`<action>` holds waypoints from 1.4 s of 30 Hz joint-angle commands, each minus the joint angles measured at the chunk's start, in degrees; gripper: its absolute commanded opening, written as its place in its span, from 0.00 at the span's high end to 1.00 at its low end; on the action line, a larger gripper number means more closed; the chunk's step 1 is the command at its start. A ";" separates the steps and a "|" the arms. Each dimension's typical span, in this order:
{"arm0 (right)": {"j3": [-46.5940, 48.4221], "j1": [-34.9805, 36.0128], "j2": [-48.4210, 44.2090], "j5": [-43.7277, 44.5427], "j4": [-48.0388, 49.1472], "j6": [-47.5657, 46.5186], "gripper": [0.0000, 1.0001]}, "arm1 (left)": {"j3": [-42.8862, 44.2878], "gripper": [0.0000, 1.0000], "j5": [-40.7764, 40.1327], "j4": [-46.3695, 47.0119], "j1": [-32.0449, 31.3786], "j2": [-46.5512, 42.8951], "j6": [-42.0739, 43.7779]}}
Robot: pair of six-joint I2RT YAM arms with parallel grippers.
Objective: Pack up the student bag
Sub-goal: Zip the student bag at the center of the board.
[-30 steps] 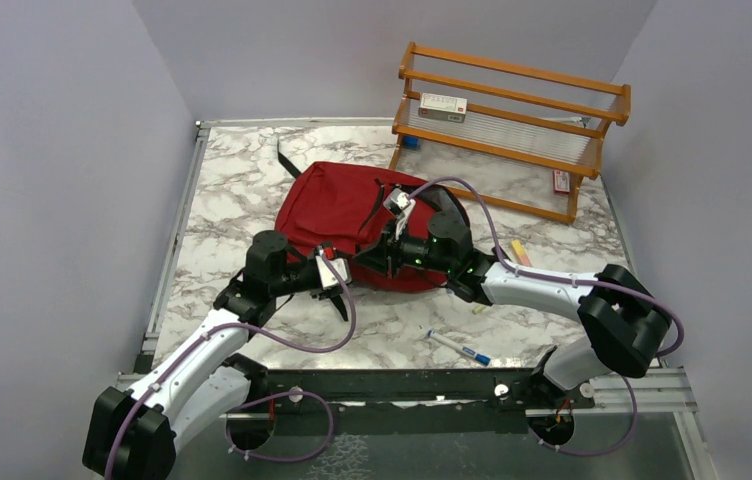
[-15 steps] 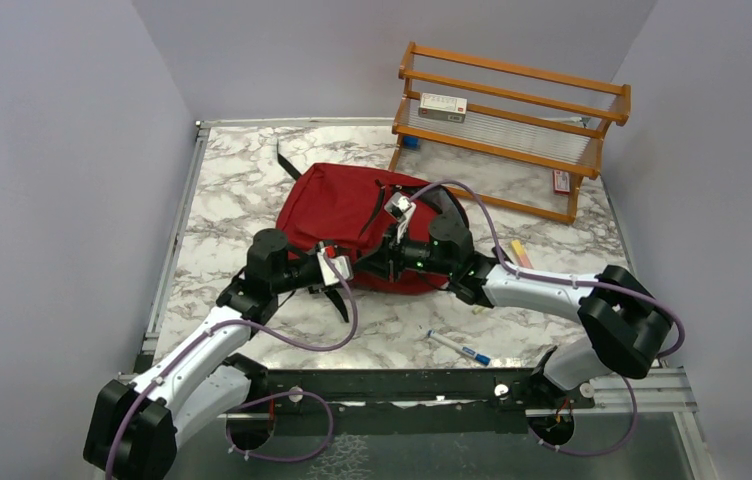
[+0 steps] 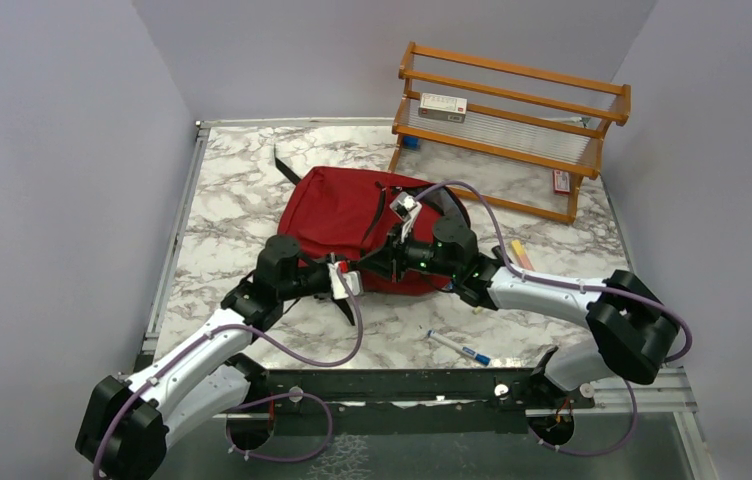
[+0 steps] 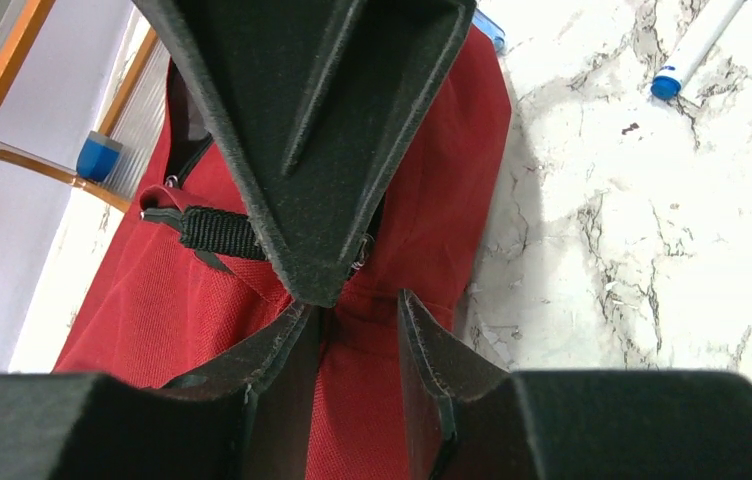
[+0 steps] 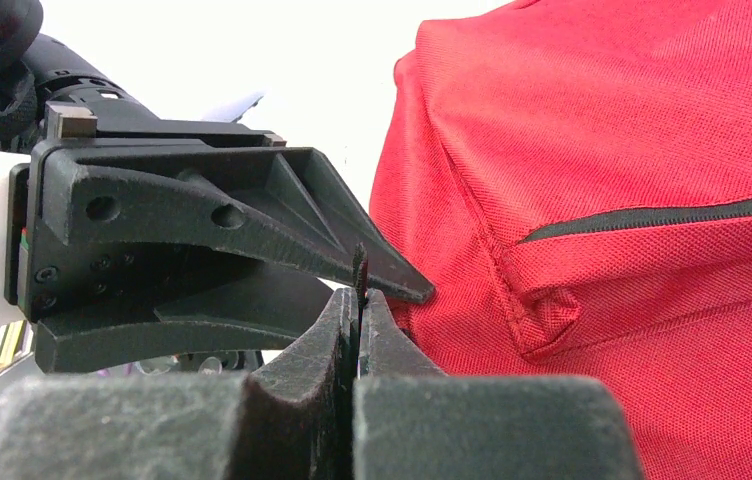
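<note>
Moved since a second ago: your left gripper has slid rightward along the near edge of the student bag, and its jaws have narrowed. They stand slightly parted, with red fabric showing between them.
Right gripper: tips pressed together on a thin dark tab.
Student bag: mid-table, lying flat.
Wooden rack: 1 o'clock of it.
Marker: 5 o'clock.
</note>
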 commanded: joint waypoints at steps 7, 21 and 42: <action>0.71 0.42 -3.39 0.82 1.12 1.32 0.99 | 2.36 0.80 -3.31 -4.80 -1.88 2.52 1.95; -3.60 0.31 -13.53 24.51 -7.96 -2.51 0.99 | 4.15 1.00 -4.01 -9.82 -1.89 1.84 2.22; -8.03 -5.68 -18.94 36.52 -11.99 -13.46 0.99 | 7.09 1.00 -14.97 -19.04 -1.97 -0.85 2.58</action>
